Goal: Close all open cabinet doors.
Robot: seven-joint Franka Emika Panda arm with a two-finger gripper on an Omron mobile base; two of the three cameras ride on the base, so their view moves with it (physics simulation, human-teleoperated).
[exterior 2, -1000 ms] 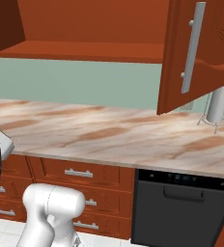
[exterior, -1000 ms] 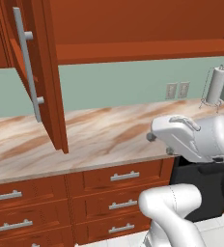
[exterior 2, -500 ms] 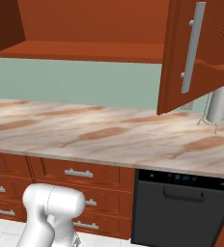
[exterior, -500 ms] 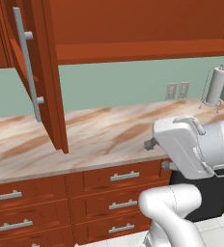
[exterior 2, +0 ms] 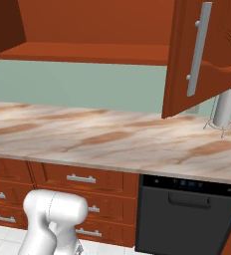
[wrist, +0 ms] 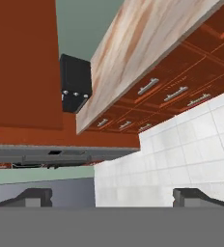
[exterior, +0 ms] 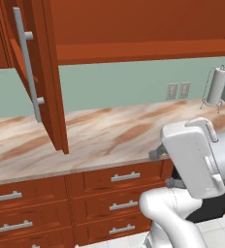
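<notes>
Two cabinet doors stand open over the counter. The left door (exterior: 49,77) swings out toward me, its grey bar handle (exterior: 28,68) facing left. The right door (exterior 2: 207,55) also hangs open, its handle (exterior 2: 199,50) toward me. Between them the open cabinet shows a bare wooden shelf (exterior: 143,51). My gripper (wrist: 112,197) is open with nothing between its fingertips (wrist: 34,196). It sits low by the counter's front edge (exterior: 157,153), well below and right of the left door. The hand view is rolled, so it looks along the counter edge, the drawers and the tiled floor.
A marble counter (exterior: 104,135) runs below the cabinet, with wooden drawers (exterior: 124,177) under it. A paper towel holder (exterior: 215,87) stands at the counter's right end. A black appliance front (exterior 2: 187,211) sits under the counter on the right.
The arm's white upper body has swung and dropped in front of the counter edge, and the hand has sunk a little. Both doors are as they were.
</notes>
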